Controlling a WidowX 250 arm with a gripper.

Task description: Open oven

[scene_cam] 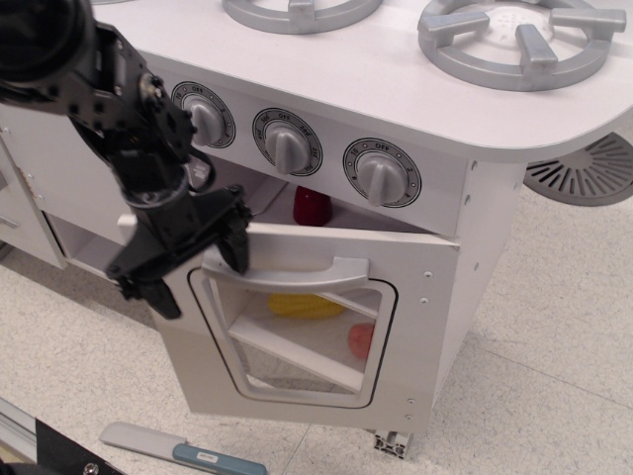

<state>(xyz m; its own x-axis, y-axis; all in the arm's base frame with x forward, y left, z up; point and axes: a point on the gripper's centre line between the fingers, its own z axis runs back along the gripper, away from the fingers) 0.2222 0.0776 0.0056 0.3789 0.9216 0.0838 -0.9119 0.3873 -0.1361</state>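
The white toy oven has three grey knobs [287, 144] above its door [401, 297]. The door is hinged at its right side and stands partly open, swung outward at its left side. Its curved grey handle [302, 273] runs across the top, above the clear window [297, 341]. My black gripper [196, 269] is at the handle's left end. One finger [235, 247] is hooked at the door's top edge and the other [156, 295] hangs out to the left. The jaws are spread wide and grip nothing.
Inside the oven there are a red cup-like thing [312, 206], a yellow toy [302, 305] and a red-orange toy [361, 339]. Grey burners [519, 40] sit on the top. A toy knife [183, 450] lies on the floor in front. A grey round grate [588, 170] lies on the right.
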